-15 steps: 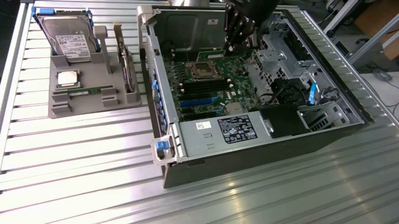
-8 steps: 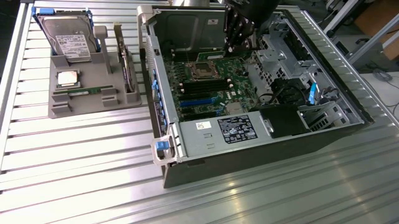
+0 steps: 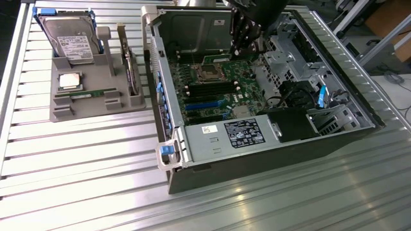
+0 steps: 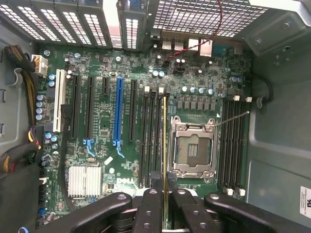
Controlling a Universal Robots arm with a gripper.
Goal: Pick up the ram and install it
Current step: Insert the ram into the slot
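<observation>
My gripper (image 4: 166,196) is shut on the ram (image 4: 165,145), a thin green stick seen edge-on between the two black fingers (image 4: 148,211). The ram hangs over the black memory slots (image 4: 150,141) beside the open CPU socket (image 4: 193,148) on the green motherboard (image 4: 104,121). Whether its lower edge touches a slot I cannot tell. In the exterior view my gripper (image 3: 246,41) reaches down into the open computer case (image 3: 168,110) above the motherboard (image 3: 224,91). A second ram stick (image 3: 85,94) stands on its long edge in the grey tray (image 3: 96,108).
The grey tray at the exterior view's left also carries a hard drive (image 3: 72,41) and a square silver CPU (image 3: 69,81). Inside the case are a power supply (image 3: 224,137), a drive cage (image 3: 289,50), blue expansion slots (image 4: 117,111), a heatsink (image 4: 85,180) and cables (image 4: 22,145).
</observation>
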